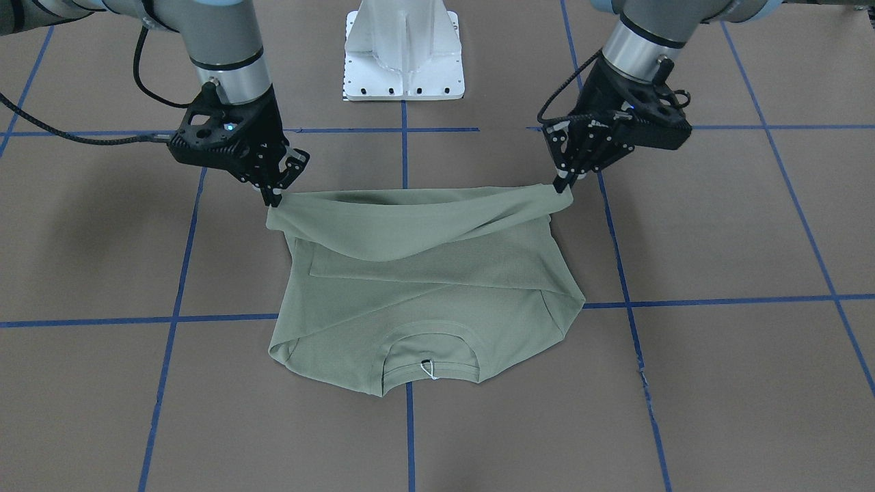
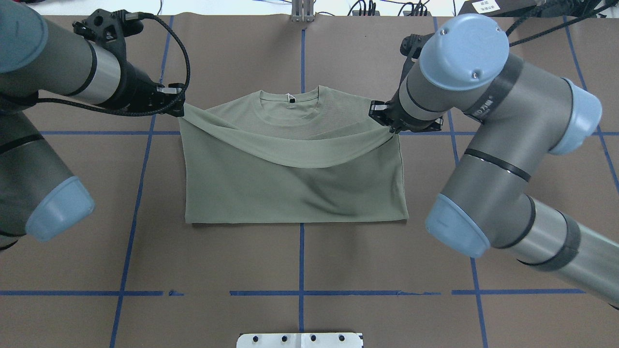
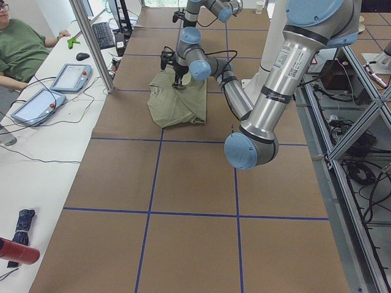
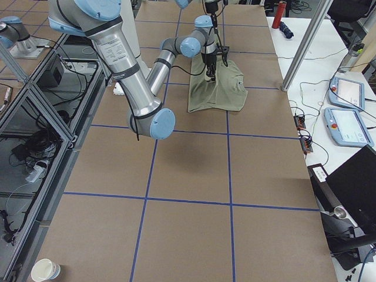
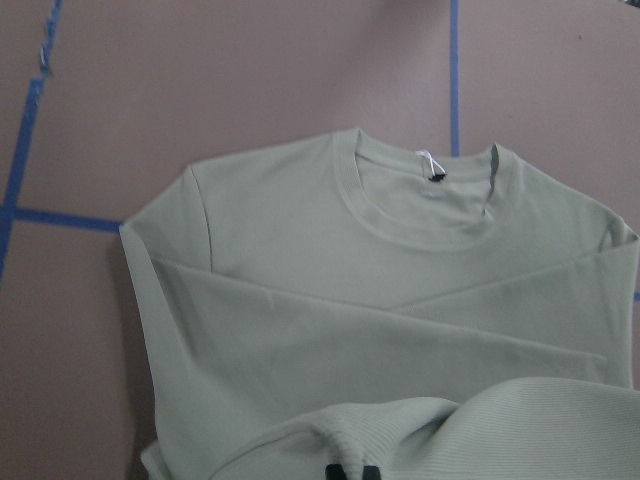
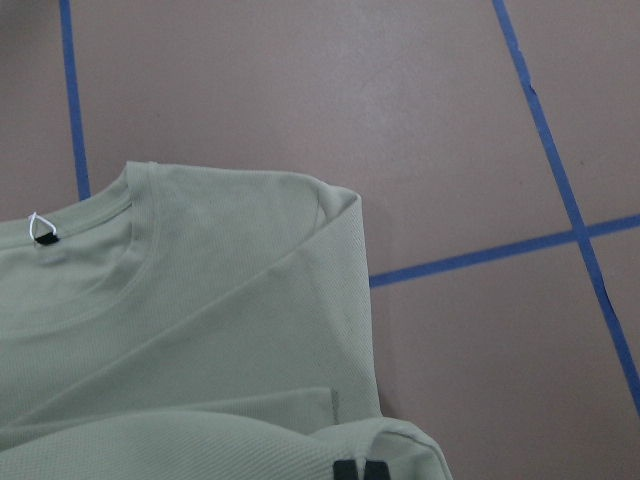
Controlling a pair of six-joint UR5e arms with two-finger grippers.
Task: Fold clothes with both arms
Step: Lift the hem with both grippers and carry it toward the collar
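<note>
The clothes, one sage-green shirt [image 2: 290, 193], lie at mid-table with the sleeves folded in and the collar [image 2: 290, 104] on the far side from the robot. My left gripper [image 2: 180, 110] is shut on one corner of the hem and my right gripper [image 2: 384, 118] on the other. Between them the hem hangs raised and sagging over the shirt's body, close to the collar. In the front-facing view the left gripper [image 1: 564, 181] is on the right and the right gripper [image 1: 273, 198] on the left. A white tag loop [image 1: 428, 369] shows at the neck. Both wrist views show the collar and folded shoulders below.
The white pedestal base [image 1: 403, 55] stands behind the shirt on the robot's side. Blue tape lines [image 1: 410, 424] grid the brown table. A person [image 3: 21, 49] sits at a side bench with tablets [image 3: 36, 104]. A paper cup [image 4: 46, 270] is on the table.
</note>
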